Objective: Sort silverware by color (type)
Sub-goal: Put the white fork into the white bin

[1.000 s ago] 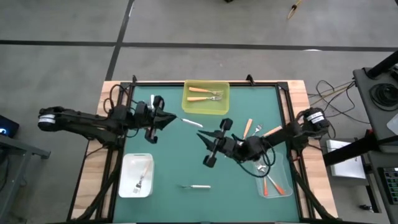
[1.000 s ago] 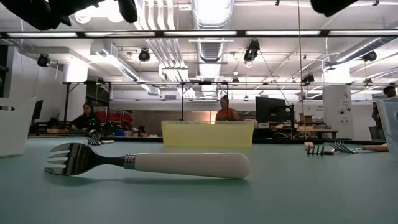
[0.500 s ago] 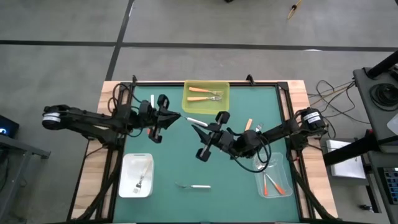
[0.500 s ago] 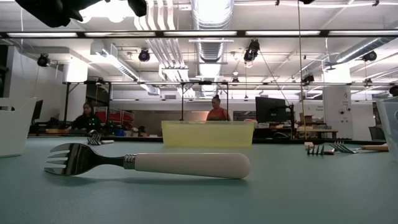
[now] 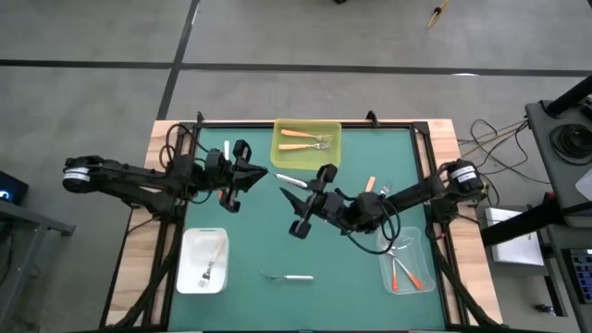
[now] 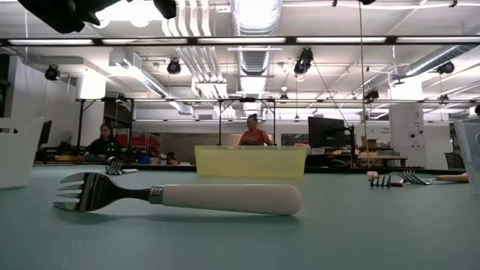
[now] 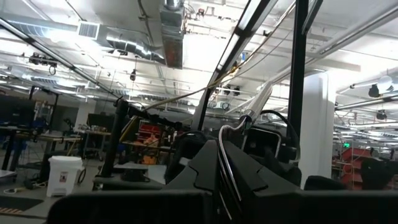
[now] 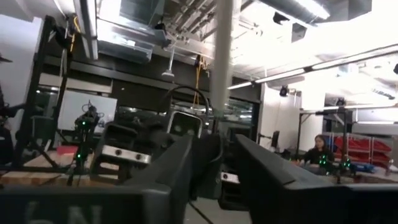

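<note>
Hovering left of centre, the left gripper [image 5: 262, 172] is closed on a white fork. Between both grippers the fork [image 5: 289, 181] is held in the air, long axis slanting across the table; another [image 5: 288, 277] lies at the near edge. The right gripper [image 5: 294, 198], fingers parted and empty, sits just beside the former, likely nearer.

Two matte-black jointed arms, left arm [image 5: 139, 178] and right arm [image 5: 407, 197], each have a white-capped shoulder joint, loose black cables, and wedge-shaped fingers.
</note>
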`<action>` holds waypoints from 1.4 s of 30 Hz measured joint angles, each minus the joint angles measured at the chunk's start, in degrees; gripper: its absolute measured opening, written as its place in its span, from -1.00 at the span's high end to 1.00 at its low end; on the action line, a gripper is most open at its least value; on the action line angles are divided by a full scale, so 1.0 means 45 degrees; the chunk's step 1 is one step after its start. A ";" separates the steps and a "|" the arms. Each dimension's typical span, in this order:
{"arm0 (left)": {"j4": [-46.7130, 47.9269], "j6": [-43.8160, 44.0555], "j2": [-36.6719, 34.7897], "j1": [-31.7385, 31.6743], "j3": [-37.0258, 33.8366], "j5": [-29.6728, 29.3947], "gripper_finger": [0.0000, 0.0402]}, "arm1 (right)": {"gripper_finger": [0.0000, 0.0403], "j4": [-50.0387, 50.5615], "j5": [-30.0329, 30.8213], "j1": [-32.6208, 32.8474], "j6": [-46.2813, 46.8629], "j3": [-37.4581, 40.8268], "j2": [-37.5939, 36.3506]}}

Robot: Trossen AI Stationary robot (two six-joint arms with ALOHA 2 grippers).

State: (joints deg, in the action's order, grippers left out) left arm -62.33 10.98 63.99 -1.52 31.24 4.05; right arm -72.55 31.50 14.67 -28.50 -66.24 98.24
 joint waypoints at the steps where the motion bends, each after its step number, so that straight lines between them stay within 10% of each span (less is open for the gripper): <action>1: 0.0000 0.0005 0.0000 0.0000 0.0000 0.0000 1.00 | 0.39 0.0011 0.0006 -0.0082 0.0094 0.0000 0.0000; 18: -0.1581 0.0065 0.1313 0.0000 -0.0019 0.0000 1.00 | 0.08 0.0000 -0.2102 -0.0965 0.0693 -0.0005 0.0000; 42: -0.2934 0.0507 0.2633 -0.0005 -0.0019 0.0000 1.00 | 0.89 0.0044 -0.1702 -0.0960 -0.0022 -0.0010 0.0000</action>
State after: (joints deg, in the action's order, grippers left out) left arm -75.53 13.26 75.83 -1.54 31.16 4.05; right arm -72.36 23.84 10.35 -28.60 -66.28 98.24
